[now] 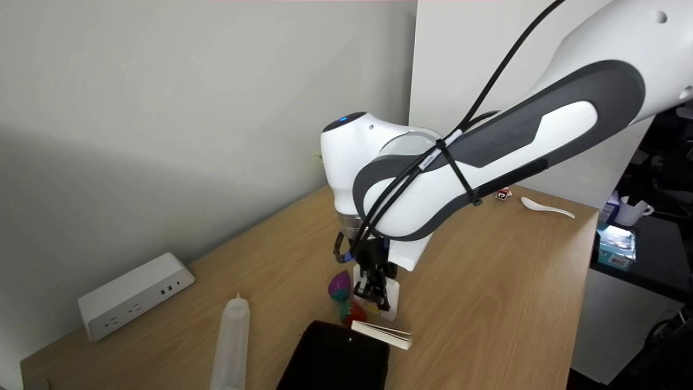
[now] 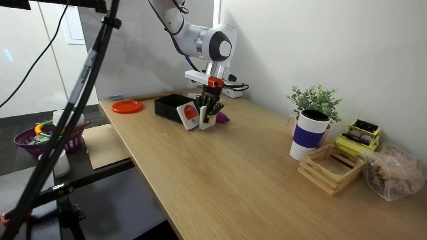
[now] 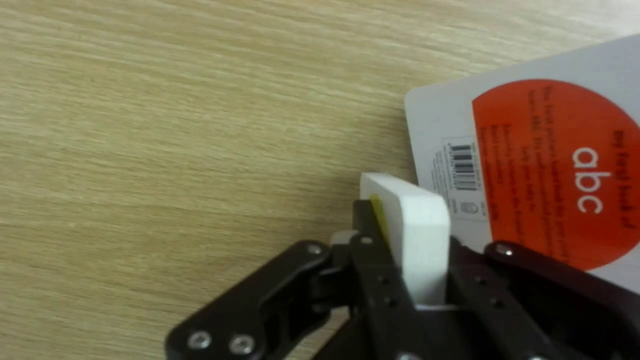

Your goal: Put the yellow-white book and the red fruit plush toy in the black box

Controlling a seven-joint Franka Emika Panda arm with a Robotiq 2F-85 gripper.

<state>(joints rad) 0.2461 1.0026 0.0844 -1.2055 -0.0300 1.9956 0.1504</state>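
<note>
Pincer (image 3: 407,230): pinching the yellow-white book (image 2: 207,125), near the black box (image 2: 164,110)
Yellow-white book: held roughly upright, outside the black box
Red strawberry plush (image 1: 355,313): on the worktop (image 2: 200,166), just beside the black box
White-and-red abc book (image 2: 188,115): tilted beside the black box
Purple plush (image 1: 340,284): near the black box

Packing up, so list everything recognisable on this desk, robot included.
box: one, black, near plate
yellow-white book: one, yellow-white, in gripper
abc book: one, white-red, beside box
toy strawberry: one, red, near box
toy fruit: one, purple, near strawberry
plate: one, red, near box
squeeze bottle: one, translucent, near box
power strip: one, white, near bottle
spoon: one, white, near wall
tumbler: one, white-purple, near plant
plant: one, green, behind tumbler
crate: one, tan, beside tumbler
container: one, yellow, behind crate
bag: one, clear, beside crate
arm: one, white, above gripper
gripper: one, black, below arm
</note>
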